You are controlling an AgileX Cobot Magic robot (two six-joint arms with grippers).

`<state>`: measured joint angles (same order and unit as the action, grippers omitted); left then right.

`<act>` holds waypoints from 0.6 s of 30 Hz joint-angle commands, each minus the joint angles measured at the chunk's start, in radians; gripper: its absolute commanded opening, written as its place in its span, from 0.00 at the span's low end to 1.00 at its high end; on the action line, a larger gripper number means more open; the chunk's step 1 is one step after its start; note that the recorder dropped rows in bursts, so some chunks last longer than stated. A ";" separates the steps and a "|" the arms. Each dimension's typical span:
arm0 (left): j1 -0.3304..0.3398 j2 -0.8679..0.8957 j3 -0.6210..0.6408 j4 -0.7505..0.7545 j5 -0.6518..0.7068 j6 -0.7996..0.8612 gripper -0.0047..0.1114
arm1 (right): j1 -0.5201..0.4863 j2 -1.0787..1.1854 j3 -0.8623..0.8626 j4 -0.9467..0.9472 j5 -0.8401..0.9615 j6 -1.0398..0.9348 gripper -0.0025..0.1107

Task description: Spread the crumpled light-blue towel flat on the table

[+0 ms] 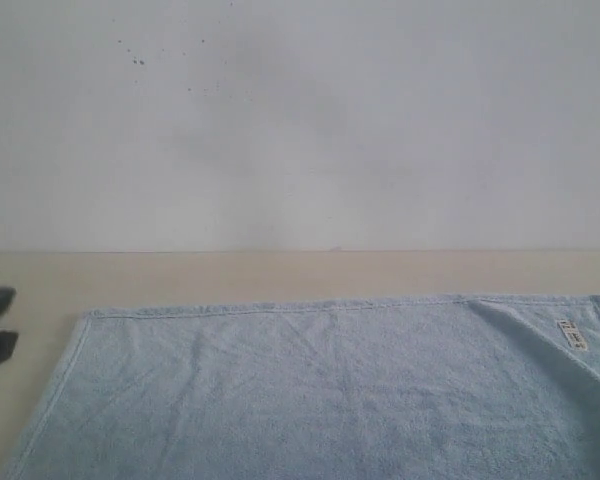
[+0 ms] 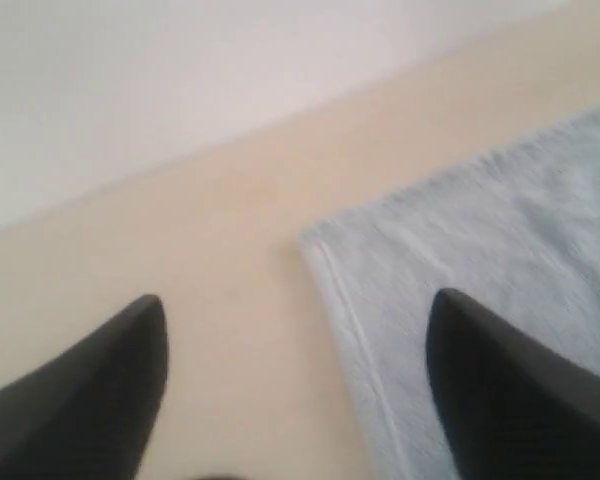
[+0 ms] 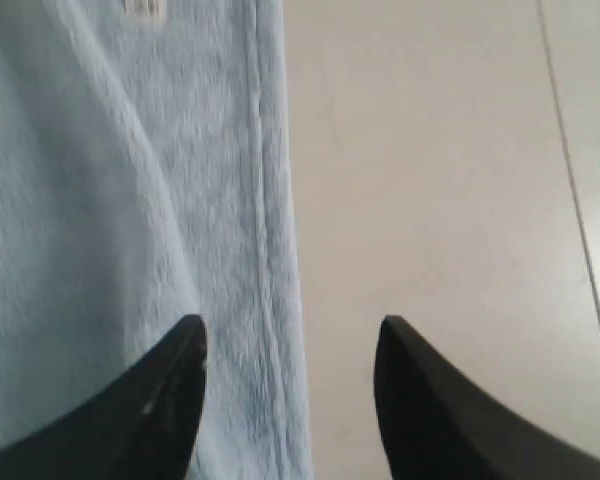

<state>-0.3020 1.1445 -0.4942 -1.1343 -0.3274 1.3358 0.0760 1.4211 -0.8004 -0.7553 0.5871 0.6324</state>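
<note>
Towel (image 1: 320, 390) lies spread on table (image 1: 280, 272); left tool (image 2: 300, 298) and right tool (image 3: 292, 320) gape wide, empty

You see the right pincer (image 3: 292, 322) spread wide and empty over the hemmed edge of the towel (image 3: 110, 200): one finger above cloth, the other above bare counter (image 3: 430, 200).

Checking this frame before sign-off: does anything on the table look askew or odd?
The towel lies mostly flat, but near its far right corner a diagonal fold runs beside the white tag, so that corner looks not fully smoothed. Nothing else stands out.
</note>
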 commanded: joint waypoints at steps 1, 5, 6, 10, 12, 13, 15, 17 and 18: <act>0.003 0.008 -0.034 0.020 -0.044 -0.010 0.19 | -0.009 0.022 -0.116 -0.033 -0.106 0.053 0.41; 0.003 0.079 -0.041 0.036 0.073 -0.118 0.07 | -0.063 0.140 -0.225 0.051 -0.159 0.202 0.02; 0.003 0.105 -0.045 0.036 0.092 -0.190 0.07 | -0.094 0.179 -0.254 0.131 -0.177 0.193 0.03; 0.003 0.200 -0.107 0.036 0.272 -0.435 0.07 | -0.196 0.344 -0.373 0.641 -0.201 -0.322 0.03; 0.003 0.238 -0.163 0.036 0.386 -0.442 0.07 | -0.253 0.453 -0.474 0.999 -0.094 -0.765 0.03; 0.003 0.259 -0.192 0.036 0.439 -0.442 0.07 | -0.280 0.509 -0.522 1.140 -0.029 -0.905 0.03; 0.003 0.292 -0.233 0.036 0.513 -0.422 0.07 | -0.349 0.608 -0.631 1.417 0.120 -1.131 0.03; 0.003 0.324 -0.264 0.032 0.553 -0.396 0.07 | -0.391 0.672 -0.708 1.568 0.175 -1.246 0.03; 0.003 0.337 -0.272 0.032 0.566 -0.396 0.07 | -0.406 0.698 -0.733 1.603 0.180 -1.275 0.03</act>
<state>-0.3003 1.4457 -0.7295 -1.1064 0.1699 0.9280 -0.2798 2.0552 -1.4502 0.6365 0.7037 -0.4494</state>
